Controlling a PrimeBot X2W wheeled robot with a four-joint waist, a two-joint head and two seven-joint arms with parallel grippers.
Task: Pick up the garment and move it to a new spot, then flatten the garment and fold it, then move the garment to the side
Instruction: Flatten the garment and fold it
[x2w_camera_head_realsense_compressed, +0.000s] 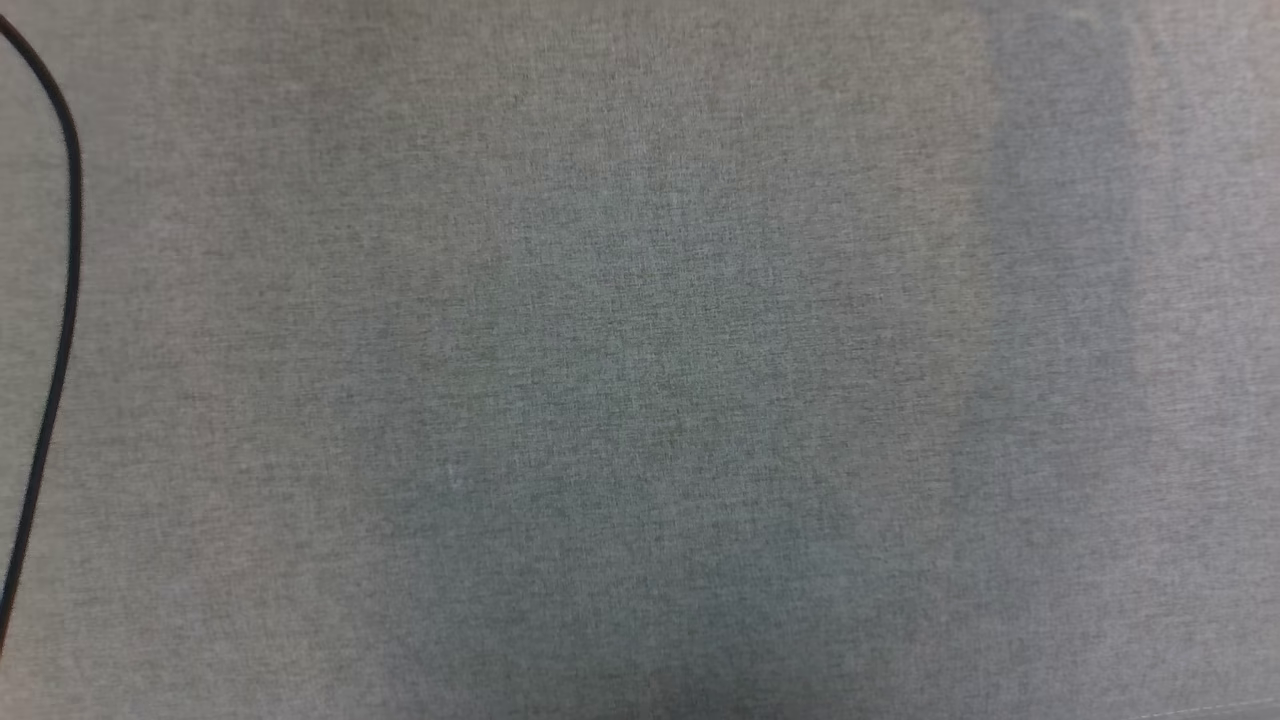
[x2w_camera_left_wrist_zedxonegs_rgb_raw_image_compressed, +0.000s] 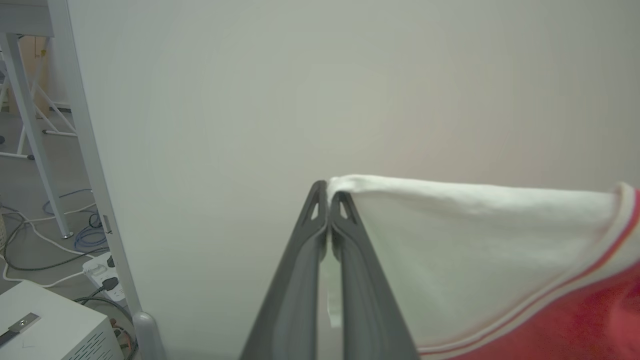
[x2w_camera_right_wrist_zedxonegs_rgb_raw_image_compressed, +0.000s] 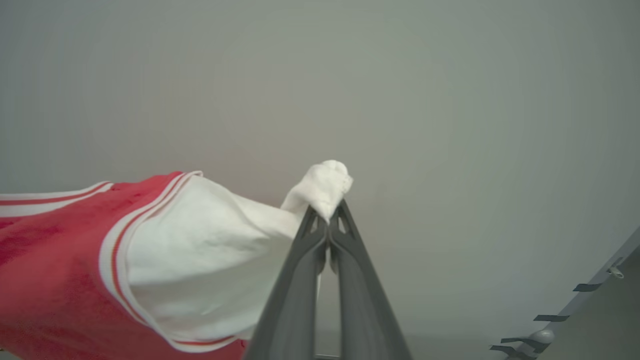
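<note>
Jaws of the left gripper (x2w_camera_left_wrist_zedxonegs_rgb_raw_image_compressed: 328, 194) and right gripper (x2w_camera_right_wrist_zedxonegs_rgb_raw_image_compressed: 327, 216) clamp white corners of the garment (x2w_camera_left_wrist_zedxonegs_rgb_raw_image_compressed: 475, 240), mostly cut off.

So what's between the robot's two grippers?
The thin red-and-white jersey spans them: left gripper and right gripper each pinch a white corner, seen in both wrist views.

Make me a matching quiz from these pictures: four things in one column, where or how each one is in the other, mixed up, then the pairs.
1. left gripper
2. right gripper
3. black cable
4. white power strip

A. curving along the left edge of the grey cloth surface
B. shut on a bunched white wad of the garment
C. lying on the floor
D. shut on a taut white edge of the garment

Pairs: 1-D, 2-B, 3-A, 4-C
</note>
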